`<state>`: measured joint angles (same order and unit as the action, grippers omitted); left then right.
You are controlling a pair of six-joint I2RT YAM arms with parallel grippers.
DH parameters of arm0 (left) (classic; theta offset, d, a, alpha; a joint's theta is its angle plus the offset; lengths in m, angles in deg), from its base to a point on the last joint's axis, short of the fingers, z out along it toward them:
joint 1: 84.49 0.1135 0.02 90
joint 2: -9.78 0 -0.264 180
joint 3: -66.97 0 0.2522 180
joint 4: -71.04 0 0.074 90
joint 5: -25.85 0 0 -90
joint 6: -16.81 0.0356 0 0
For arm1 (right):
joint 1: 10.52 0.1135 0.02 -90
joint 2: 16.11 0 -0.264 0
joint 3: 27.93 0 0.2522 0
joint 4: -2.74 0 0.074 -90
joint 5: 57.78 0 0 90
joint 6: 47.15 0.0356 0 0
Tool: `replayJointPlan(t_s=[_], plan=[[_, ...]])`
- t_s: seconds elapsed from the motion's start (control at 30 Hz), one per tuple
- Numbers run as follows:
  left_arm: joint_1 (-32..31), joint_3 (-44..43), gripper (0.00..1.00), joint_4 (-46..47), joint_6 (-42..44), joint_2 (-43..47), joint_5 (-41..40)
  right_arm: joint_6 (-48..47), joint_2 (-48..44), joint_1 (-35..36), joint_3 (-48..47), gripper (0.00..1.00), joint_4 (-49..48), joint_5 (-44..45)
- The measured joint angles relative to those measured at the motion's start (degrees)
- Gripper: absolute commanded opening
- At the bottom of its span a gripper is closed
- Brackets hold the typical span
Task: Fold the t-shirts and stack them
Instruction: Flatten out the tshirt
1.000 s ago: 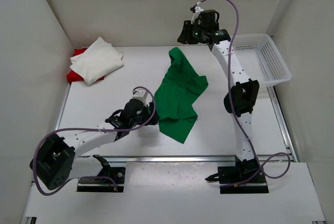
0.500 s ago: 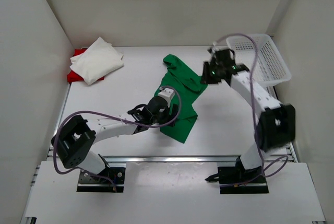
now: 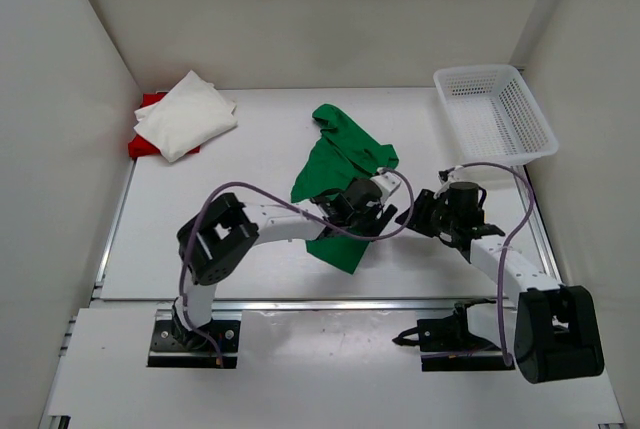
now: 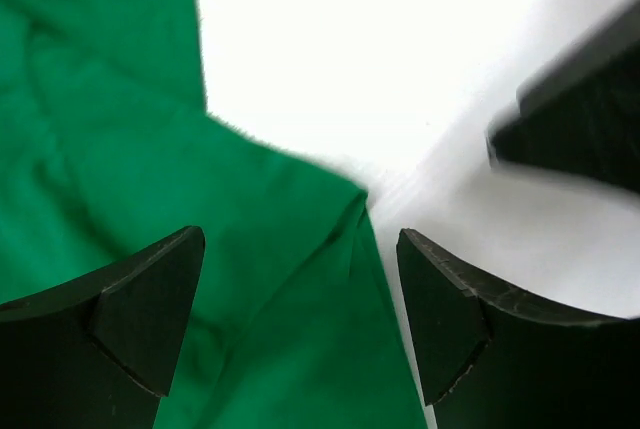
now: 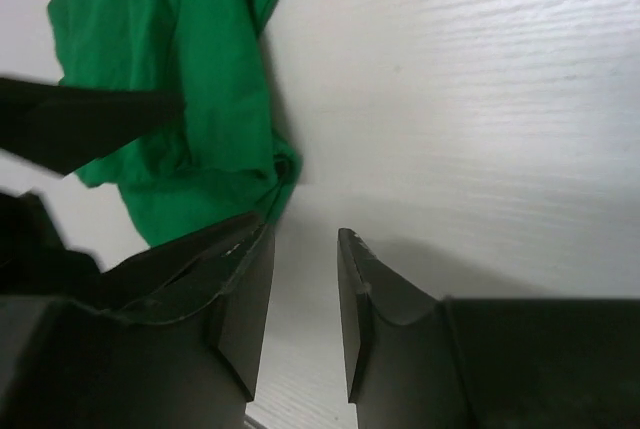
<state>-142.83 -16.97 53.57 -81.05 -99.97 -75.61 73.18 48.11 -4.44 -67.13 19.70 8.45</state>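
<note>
Your left gripper [image 4: 300,239]: jaws wide, empty, over a corner of the green t-shirt [image 3: 335,154], frame centre | your right gripper [image 5: 305,237]: narrow gap, empty, just right of that shirt

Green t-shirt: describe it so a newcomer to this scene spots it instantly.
On the white table, look midway between the far-left corner and the mesh basket at far right. The green t-shirt lies there crumpled and unfolded, unlike the white t-shirt folded on top of the red t-shirt.
</note>
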Motion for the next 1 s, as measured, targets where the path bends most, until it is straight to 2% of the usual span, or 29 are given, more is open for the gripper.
replayJointPlan(t_s=[0.07, 0.17, 0.2, 0.23, 0.33, 0.47, 0.6, 0.7, 0.8, 0.9, 1.0], plan=[[-0.3, -3.1, 0.87, -1.4, 2.0, -3.4, -0.3, 1.0, -2.3, 0.6, 2.2, 0.31, -1.9, -0.7], [0.0, -5.5, 0.72, -3.7, 3.7, -6.2, -0.7, 1.8, -6.0, 1.0, 4.9, 0.31, -2.4, -0.8], [0.2, -5.8, 0.63, -4.1, 4.2, -6.7, -0.7, 2.1, -7.0, 1.0, 5.4, 0.32, -2.5, -0.7], [0.5, -6.1, 0.47, -4.6, 4.5, -7.1, -0.8, 2.3, -8.2, 1.0, 5.9, 0.32, -2.5, -0.7], [0.9, -6.4, 0.18, -5.3, 5.0, -7.5, -1.9, 2.7, -12.0, 0.6, 7.7, 0.33, -2.6, -0.5], [2.3, -6.4, 0.02, -5.1, 2.8, -6.9, -1.0, 2.7, -13.9, 0.8, 9.2, 0.33, -2.5, -0.3], [5.3, -6.4, 0.0, -4.7, -2.8, -2.6, 3.7, 2.4, -9.8, 7.5, 9.3, 0.41, -3.2, 1.0], [10.5, -4.7, 0.0, -2.2, -8.3, 4.5, 10.1, 2.1, -2.9, 13.6, 7.6, 0.46, -3.7, 1.0], [17.8, -1.3, 0.0, 0.3, -12.7, 13.9, 15.1, 1.7, 2.1, 16.5, 6.0, 0.49, -5.6, 1.3], [27.7, 3.7, 0.0, 4.4, -17.0, 23.7, 18.8, 1.2, 5.9, 16.1, 4.2, 0.54, -8.4, 1.4], [36.1, 14.1, 0.0, 9.2, -23.4, 31.9, 23.3, 0.3, 11.9, 16.0, 0.4, 0.56, -10.4, 0.5]])
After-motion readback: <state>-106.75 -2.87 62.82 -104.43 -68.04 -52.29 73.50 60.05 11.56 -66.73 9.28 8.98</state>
